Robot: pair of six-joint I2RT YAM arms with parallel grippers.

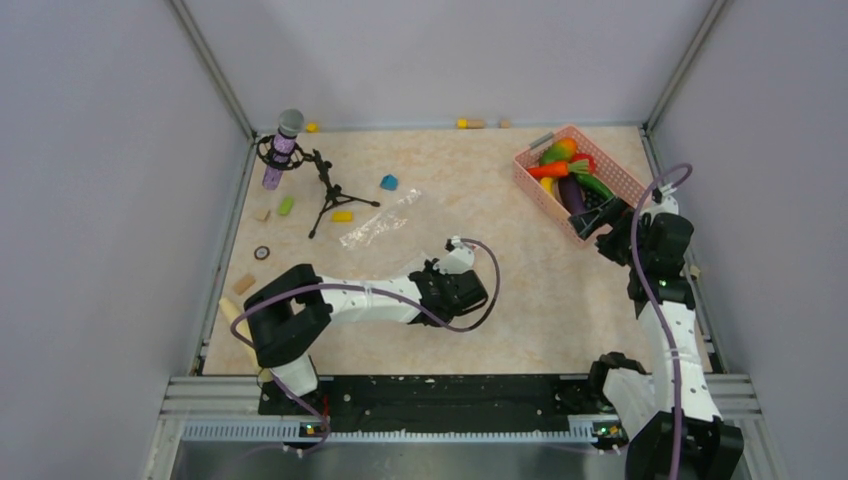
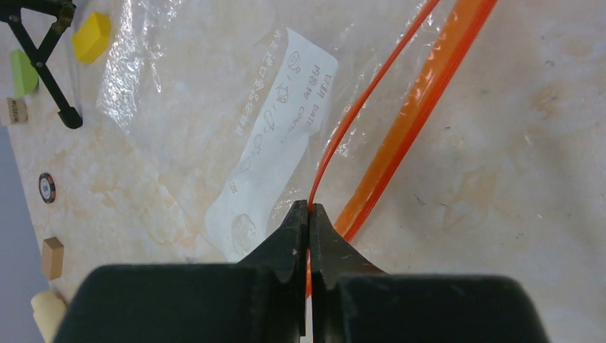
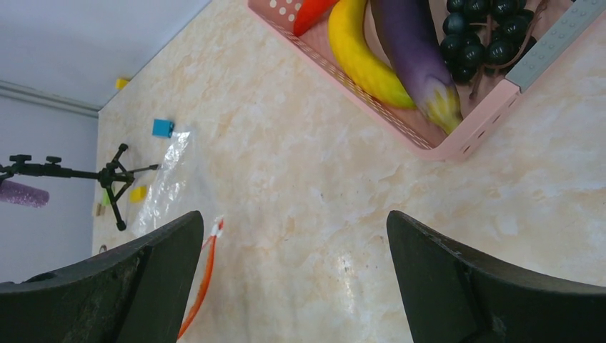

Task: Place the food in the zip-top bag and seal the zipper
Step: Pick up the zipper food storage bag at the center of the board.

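The clear zip-top bag lies flat on the table left of centre, and it shows up close in the left wrist view. My left gripper is shut on the near lip of the orange zipper; the other lip lies on the table, so the mouth gapes. In the top view the left gripper sits at the bag's near right end. The food lies in the pink basket: banana, eggplant, grapes. My right gripper is open and empty beside the basket.
A microphone on a black tripod stands at the far left. Blue, yellow and green blocks lie around the bag, and wooden blocks lie by the left edge. Grey walls enclose the table.
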